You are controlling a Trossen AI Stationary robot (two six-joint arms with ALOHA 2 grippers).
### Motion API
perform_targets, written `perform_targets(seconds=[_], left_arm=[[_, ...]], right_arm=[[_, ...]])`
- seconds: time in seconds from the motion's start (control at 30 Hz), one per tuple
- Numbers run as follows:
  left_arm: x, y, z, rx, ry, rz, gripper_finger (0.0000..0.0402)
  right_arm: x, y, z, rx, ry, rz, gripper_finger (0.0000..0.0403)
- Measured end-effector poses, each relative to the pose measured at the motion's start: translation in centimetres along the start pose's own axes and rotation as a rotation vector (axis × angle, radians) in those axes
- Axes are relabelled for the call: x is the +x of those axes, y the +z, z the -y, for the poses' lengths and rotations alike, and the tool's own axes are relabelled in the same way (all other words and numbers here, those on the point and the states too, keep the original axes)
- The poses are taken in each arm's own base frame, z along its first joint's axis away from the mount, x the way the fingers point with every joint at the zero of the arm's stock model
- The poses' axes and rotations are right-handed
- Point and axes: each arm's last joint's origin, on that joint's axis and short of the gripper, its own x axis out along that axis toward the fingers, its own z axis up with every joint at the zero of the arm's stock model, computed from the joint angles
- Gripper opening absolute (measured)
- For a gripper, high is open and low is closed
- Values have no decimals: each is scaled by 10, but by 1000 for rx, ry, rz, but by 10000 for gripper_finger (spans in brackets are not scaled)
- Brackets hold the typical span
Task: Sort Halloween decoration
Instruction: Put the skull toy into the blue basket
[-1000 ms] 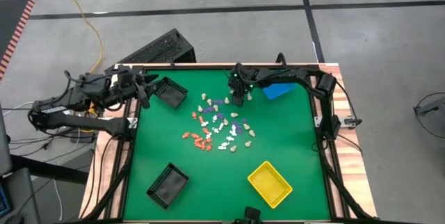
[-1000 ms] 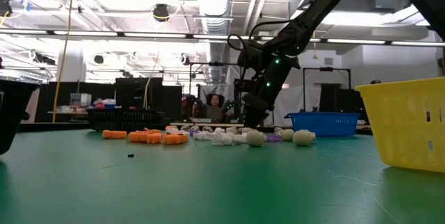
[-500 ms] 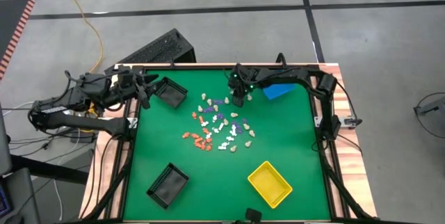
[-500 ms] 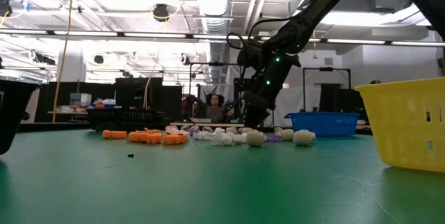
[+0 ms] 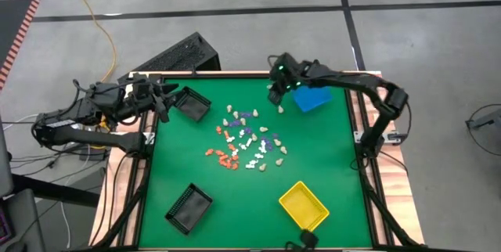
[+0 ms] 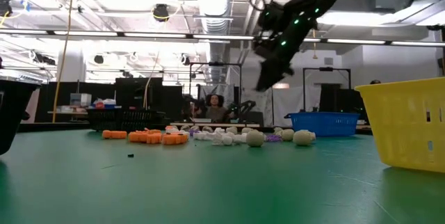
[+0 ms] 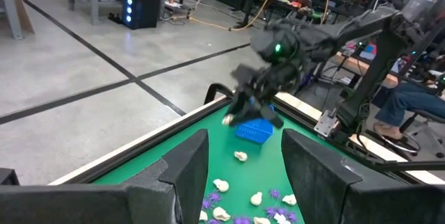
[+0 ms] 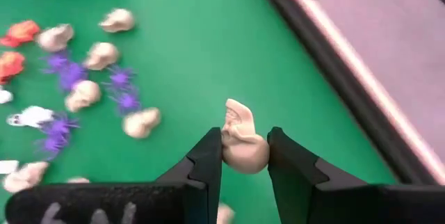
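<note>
The Halloween decoration pieces (image 5: 246, 138), tiny and orange, white, purple and beige, lie scattered on the green mat mid-table. My right gripper (image 8: 245, 160) hangs above the mat near the far edge, beside the blue bin (image 5: 313, 99), and is shut on one beige skull-like piece (image 8: 243, 144). That piece also shows under the gripper in the left wrist view (image 7: 227, 120). My left gripper (image 7: 240, 175) waits open and level at the table's far left corner, next to a black bin (image 5: 192, 105), with nothing between its fingers. My right gripper pinches the beige piece's rounded lower part (image 8: 245, 156) between its two fingertips (image 8: 211, 156), one on each side. The fingers slant down from above. The piece is lifted clear of the mat, and its narrower end (image 8: 236, 113) sticks out past the fingertips.
A yellow bin (image 5: 304, 206) stands near the front right and a second black bin (image 5: 189, 207) near the front left. A raised black rim (image 5: 368, 127) runs round the mat. A person sits beyond the table's far side (image 6: 215, 106).
My right gripper has risen from the far side of the pile and gone toward the blue bin, tipping and rolling a little. The beige piece has come up with it, clear of the mat. The rest of the pile has stayed where it was.
</note>
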Motion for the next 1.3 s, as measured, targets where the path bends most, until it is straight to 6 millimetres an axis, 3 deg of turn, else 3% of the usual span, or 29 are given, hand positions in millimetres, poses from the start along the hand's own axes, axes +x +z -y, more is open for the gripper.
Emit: perform_targets(seconds=[0.17, 0.3, 0.6, 0.97, 1.13, 1.3], left_arm=[[0, 0, 0, -12, 3, 1, 172], [0, 0, 0, -13, 4, 2, 172], [9, -4, 4, -23, 21, -26, 172], [16, -7, 7, -27, 17, -53, 172], [11, -4, 6, -48, 5, -32, 172], [6, -2, 3, -57, 1, -20, 172]], right_arm=[[-39, -16, 19, 71, -148, -135, 121], [-49, -33, 31, 117, -242, -241, 122], [-34, -68, 43, 212, -269, -378, 136], [-35, -73, 53, 292, -281, -395, 247], [-38, -62, 36, 276, -96, -289, 253], [-37, -45, -9, 148, 48, -145, 250]])
